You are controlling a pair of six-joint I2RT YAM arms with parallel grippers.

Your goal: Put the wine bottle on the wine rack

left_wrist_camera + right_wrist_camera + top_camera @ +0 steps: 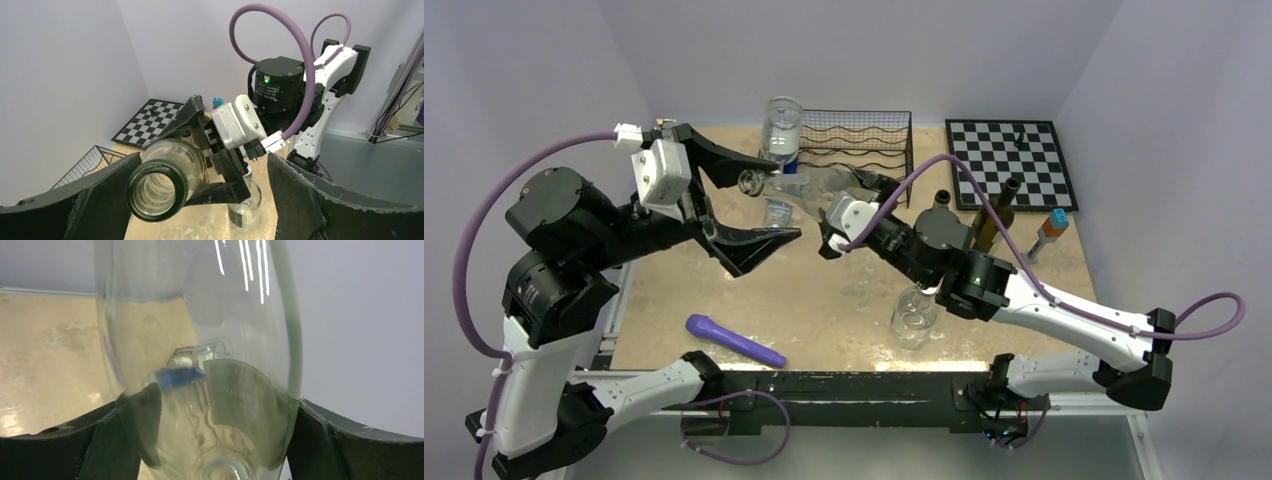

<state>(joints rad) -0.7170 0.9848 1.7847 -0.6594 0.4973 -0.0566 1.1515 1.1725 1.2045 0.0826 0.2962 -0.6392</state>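
Wine bottle (796,187), clear, hangs level, grasped by the right claw (842,212); left claw (782,197) spread wide around its mouth.

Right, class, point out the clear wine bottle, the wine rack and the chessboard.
clear wine bottle (796,187): top external view, middle of its body.
wine rack (859,136): top external view, wavy wire tiers.
chessboard (1014,165): top external view, centre squares.

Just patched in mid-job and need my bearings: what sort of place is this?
Probably a robot test booth, not a home: plain lavender walls box in one table holding unrelated props, among them a chessboard and a wine rack.
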